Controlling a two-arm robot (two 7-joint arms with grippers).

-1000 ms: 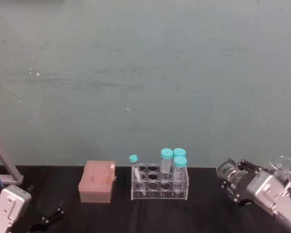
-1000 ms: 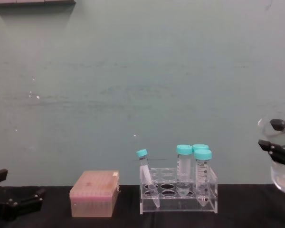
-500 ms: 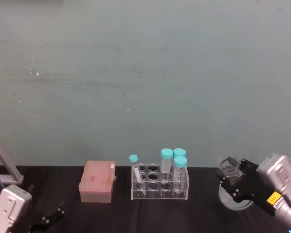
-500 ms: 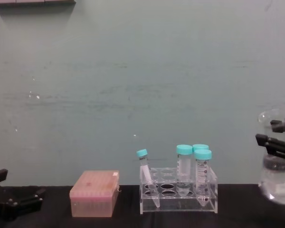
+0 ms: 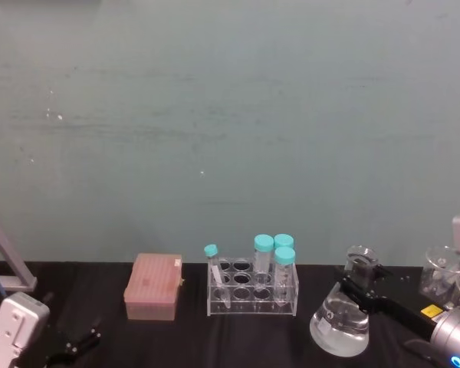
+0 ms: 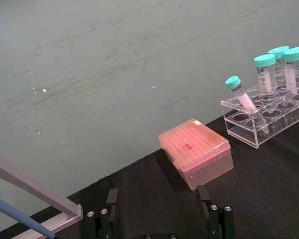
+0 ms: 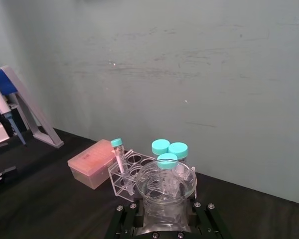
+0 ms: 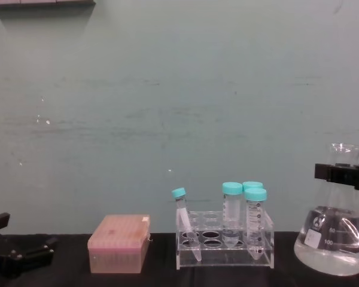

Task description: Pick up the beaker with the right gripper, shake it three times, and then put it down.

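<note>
Your black, flat-fingered right hand (image 5: 356, 285) is clamped on the narrow neck of the clear glass conical beaker (image 5: 339, 328), just under the flared lip. The beaker stands upright at the right end of the black bench (image 5: 176, 341). It is near the clear plastic rack of teal-capped tubes (image 5: 253, 295) but not touching it. In the chest view its wide base (image 8: 331, 266) sits down at bench level, though you can't tell whether it rests there or hangs just clear.

Treat it as smooth, hard and breakable. Glass on flat pads is likely slippery, so the neck is the right place to hold, since the flare above your fingers works as a stop. Clear liquid appears to fill the lower part, so expect it to be bottom-heavy and to slosh. Keep it upright and land the base flat.

On the glass there are white graduation marks, 2 figures that look like 50 and 100 (image 8: 331, 242), and a white patch beside them. The yellow sticker (image 5: 429, 310) on your right arm can't be read, nor can the print on the tubes.

Your black jointed left hand (image 6: 159, 221) sits parked low at the left of the bench. Its fingers are spread wide and it holds nothing.
</note>
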